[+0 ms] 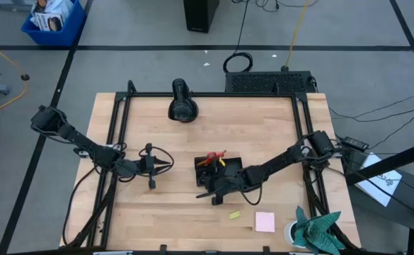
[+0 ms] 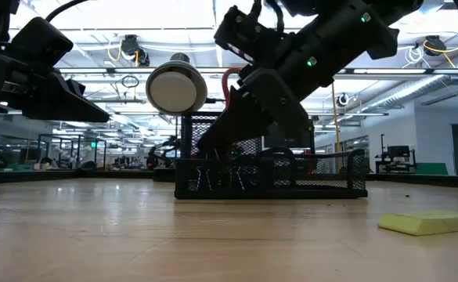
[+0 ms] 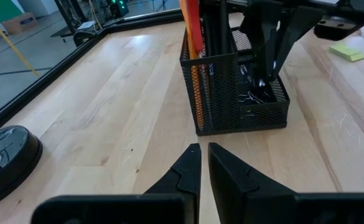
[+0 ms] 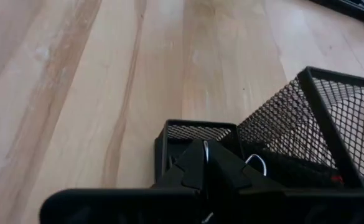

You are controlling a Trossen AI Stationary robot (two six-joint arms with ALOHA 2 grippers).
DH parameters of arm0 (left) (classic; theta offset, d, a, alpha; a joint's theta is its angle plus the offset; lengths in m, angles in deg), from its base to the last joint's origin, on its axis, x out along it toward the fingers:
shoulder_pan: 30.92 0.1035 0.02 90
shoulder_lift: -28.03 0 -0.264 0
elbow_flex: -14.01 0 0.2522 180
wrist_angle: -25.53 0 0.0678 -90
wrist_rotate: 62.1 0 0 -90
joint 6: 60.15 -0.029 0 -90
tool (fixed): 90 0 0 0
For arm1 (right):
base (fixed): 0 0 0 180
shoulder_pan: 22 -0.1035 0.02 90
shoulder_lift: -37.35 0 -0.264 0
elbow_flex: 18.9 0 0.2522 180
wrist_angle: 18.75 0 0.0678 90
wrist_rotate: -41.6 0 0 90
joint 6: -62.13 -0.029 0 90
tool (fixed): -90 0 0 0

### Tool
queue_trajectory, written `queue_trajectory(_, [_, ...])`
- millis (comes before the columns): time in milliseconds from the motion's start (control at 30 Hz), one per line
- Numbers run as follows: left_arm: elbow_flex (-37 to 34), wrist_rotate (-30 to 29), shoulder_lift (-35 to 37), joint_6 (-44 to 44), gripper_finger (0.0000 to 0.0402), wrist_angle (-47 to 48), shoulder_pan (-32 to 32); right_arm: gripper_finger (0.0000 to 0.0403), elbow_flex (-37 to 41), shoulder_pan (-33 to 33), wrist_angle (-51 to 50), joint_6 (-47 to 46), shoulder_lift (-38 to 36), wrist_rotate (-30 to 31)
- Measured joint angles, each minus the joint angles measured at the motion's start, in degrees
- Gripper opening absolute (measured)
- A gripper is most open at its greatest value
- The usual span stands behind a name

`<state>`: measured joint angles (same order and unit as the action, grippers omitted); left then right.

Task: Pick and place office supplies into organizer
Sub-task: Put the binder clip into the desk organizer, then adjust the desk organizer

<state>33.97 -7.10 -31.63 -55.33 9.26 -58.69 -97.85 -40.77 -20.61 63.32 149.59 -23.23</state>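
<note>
Right wrist view looks down past the right claw [image 4: 205,163], whose two dark fingers are pressed together with a thin silver wire loop, apparently a binder clip [image 4: 254,163], just beside their tips. The tips sit at the rim of the low front compartment of the one black mesh organizer [image 4: 312,124], and whether they pinch the clip cannot be told. Beyond the claw the taller mesh compartment rises, with a trace of red at its foot.

The left wrist view shows the left claw [image 3: 204,163] hovering over bare surface [image 3: 107,112] short of the organizer, fingers nearly together with only a slim gap and nothing between them. Ahead of it the tall compartment holds orange pencils [image 3: 194,37] and dark pens, too bunched to count; several small binder clips lie in the low compartment beyond. One small yellow-green piece [image 3: 346,52] lies farther off past the right arm, and one black rounded device [image 3: 4,162] sits off to the side of the left claw.

From above, two arms reach in. Red scissor handles [image 1: 211,156] stand in the organizer just behind the right claw. Nearer the table's front edge than that claw lie one yellow-green piece, one pink sticky-note pad [image 1: 265,222] beside it, and one teal potted plant at the corner.
</note>
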Motion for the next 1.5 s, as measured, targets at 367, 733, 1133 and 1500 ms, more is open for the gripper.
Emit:
queue_trajectory(367, [0.00, 0.02, -0.02, 0.07, 0.0037, 0.01, 0.01, 0.0081, 0.02, -0.07, 0.13, -1.83, -0.55, -2.50])
queue_trajectory(733, [0.00, 0.04, 0.00, 0.04, 0.0037, 0.05, 0.00, 0.0083, 0.04, -4.55, -10.37, -0.26, -10.49, 1.77])
queue_trajectory(1133, [0.00, 0.09, 0.00, 0.39, 0.0037, -0.01, 0.02, 0.0004, 3.97, -9.25, -29.11, -3.77, -23.66, 15.74])
queue_trajectory(1500, [0.00, 0.07, 0.00, 0.46, 0.0037, -0.17, 0.02, 0.0001, 13.26, 3.61, -31.80, -11.57, -24.88, 15.85])
